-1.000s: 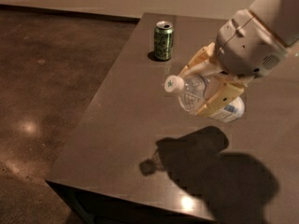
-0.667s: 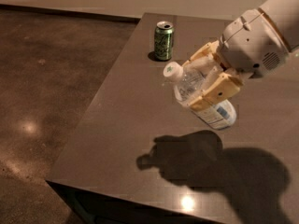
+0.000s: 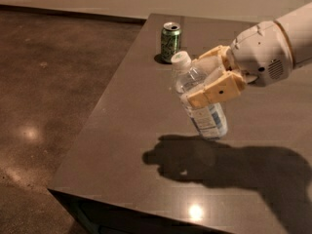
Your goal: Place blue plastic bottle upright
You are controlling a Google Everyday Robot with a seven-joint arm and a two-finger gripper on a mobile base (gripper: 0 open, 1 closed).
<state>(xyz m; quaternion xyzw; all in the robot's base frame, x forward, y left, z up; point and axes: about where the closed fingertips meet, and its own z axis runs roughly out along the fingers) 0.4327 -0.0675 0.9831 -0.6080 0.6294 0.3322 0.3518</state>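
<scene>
Claw (image 3: 207, 74) clenched on bottle (image 3: 208, 120) above its label; bottle tilted, cap up-left, base near the worktop (image 3: 131, 116). Judged light, thin-walled and slippery. Mid-body hold suits it.

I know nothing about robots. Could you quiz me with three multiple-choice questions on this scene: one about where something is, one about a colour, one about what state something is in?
1. Where is the green can? A. on the floor; B. on the far part of the table; C. on a shelf.
2. The cap of the bottle is: A. red; B. black; C. white.
3. The bottle is: A. tilted in the gripper; B. lying flat; C. standing alone.

Answers: 1 B, the can stands near the table's far edge, beyond the bottle. 2 C, the cap shows white. 3 A, the gripper, over the table's middle, is shut on the leaning bottle, with the cap pointing up and left.
</scene>
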